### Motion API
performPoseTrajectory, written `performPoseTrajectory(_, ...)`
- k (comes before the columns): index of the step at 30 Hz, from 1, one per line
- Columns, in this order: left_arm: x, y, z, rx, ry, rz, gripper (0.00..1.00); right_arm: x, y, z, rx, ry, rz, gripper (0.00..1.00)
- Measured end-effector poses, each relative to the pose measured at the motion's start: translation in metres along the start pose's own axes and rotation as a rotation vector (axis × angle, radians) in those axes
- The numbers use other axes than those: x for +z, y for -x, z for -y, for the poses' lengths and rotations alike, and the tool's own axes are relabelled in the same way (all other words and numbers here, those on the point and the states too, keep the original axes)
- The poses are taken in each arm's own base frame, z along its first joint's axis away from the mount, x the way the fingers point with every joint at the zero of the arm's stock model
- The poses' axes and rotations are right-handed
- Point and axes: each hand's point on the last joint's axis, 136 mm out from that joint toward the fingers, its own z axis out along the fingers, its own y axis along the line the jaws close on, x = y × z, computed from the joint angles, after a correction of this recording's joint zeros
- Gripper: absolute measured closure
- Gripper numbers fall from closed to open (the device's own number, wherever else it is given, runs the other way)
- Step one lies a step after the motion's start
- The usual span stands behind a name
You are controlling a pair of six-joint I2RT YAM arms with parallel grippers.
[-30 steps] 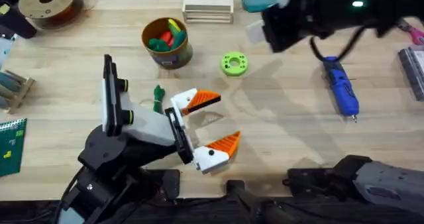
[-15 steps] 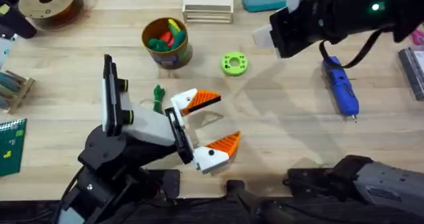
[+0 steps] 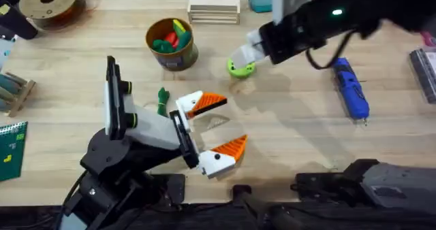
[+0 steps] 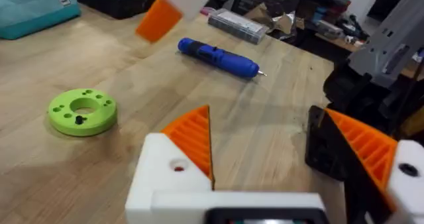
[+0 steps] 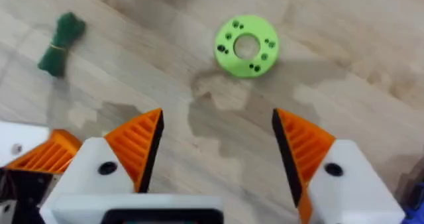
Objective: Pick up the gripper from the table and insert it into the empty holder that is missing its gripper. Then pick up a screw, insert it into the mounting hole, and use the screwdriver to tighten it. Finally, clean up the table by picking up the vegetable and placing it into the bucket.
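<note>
Right gripper point(image 3: 242, 53) has moved in a short way, now over the green ring point(image 3: 240, 67), jaws wide open, empty. Vegetable point(image 3: 162, 99) lies on the tabletop just beside the open, empty left gripper point(image 3: 216, 126), long axis toward the bucket point(image 3: 172, 44); left arm nearer.

A pale wooden table point(image 3: 286, 128) with long plank seams and visible grain carries everything, lit evenly from above so that soft shadows fall on its surface. Along its far edge lie a small light wooden crate point(image 3: 214, 5), a filament spool point(image 3: 48, 1) at the left corner and a teal pouch point(image 4: 33, 8). A small wooden rack point(image 3: 13, 90) and a green spiral notebook point(image 3: 11, 148) sit at the left edge. Beyond the table stand dark, cluttered shelves point(image 4: 324, 12).
</note>
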Motion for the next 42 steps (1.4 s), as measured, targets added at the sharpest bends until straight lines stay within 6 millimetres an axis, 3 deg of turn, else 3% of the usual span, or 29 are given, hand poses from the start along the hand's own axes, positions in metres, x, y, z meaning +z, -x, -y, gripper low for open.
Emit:
performPoseTrajectory(4,0.000,0.000,0.000,0.000,0.000,0.000,0.014,0.031,-0.011,0.001,0.005,-0.013,-0.150,0.044)
performPoseTrajectory(6,0.000,0.000,0.000,0.000,0.000,0.000,0.013,0.043,-0.011,0.001,0.003,-0.019,-0.212,0.111)
performPoseTrajectory(9,0.000,0.000,0.000,0.000,0.000,0.000,0.014,0.061,0.001,0.000,-0.002,-0.024,-0.255,0.213)
performPoseTrajectory(14,0.000,0.000,0.000,0.000,0.000,0.000,0.014,0.092,0.016,-0.002,-0.006,-0.028,-0.288,0.241)
performPoseTrajectory(19,0.000,0.000,0.000,0.000,0.000,0.000,0.014,0.126,0.001,0.001,-0.004,-0.040,-0.379,0.291)
performPoseTrajectory(27,0.000,0.000,0.000,0.000,0.000,0.000,0.014,0.139,0.009,0.001,-0.013,-0.040,-0.346,0.583)
performPoseTrajectory(33,0.000,0.000,0.000,0.000,0.000,0.000,0.014,0.142,0.017,0.000,-0.014,-0.037,-0.314,0.619)
performPoseTrajectory(42,0.000,0.000,0.000,0.000,0.000,0.000,0.013,0.155,0.008,0.002,-0.013,-0.042,-0.350,0.648)
